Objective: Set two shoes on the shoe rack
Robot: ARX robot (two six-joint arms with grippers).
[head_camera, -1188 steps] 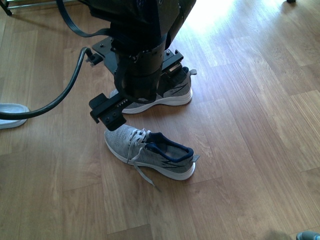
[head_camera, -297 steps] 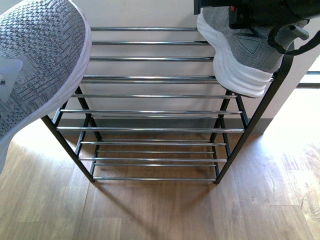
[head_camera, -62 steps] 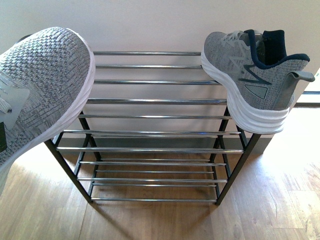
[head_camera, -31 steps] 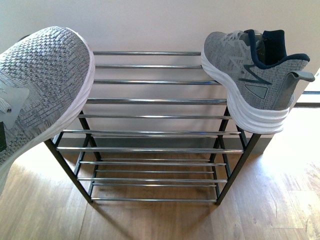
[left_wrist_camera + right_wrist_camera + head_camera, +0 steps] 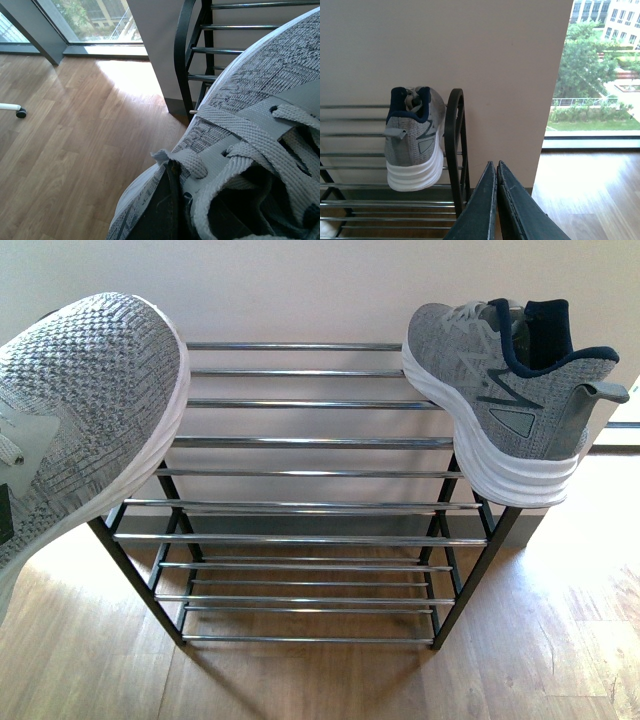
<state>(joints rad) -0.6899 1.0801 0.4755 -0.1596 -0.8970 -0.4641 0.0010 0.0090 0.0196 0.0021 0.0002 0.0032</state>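
Note:
One grey knit sneaker (image 5: 500, 400) rests on the top tier of the shoe rack (image 5: 310, 443) at its right end, heel toward me and overhanging the front rod; the right wrist view shows this sneaker (image 5: 414, 142) too. My right gripper (image 5: 496, 167) is shut and empty, off the rack's right end. The other grey sneaker (image 5: 75, 410) hangs tilted at the left of the front view, its toe over the rack's left end. My left gripper (image 5: 172, 172) is shut on that sneaker (image 5: 260, 115) at the lace opening.
The rack (image 5: 454, 145) stands against a pale wall (image 5: 300, 285) on a wooden floor (image 5: 300, 680). Floor-length windows (image 5: 600, 70) lie beyond the wall's right side. A white caster leg (image 5: 15, 109) sits on the floor near the left window.
Almost nothing differs over the last second: the held sneaker at the left has shifted only slightly. The sneaker on the rack's right end has stayed put.

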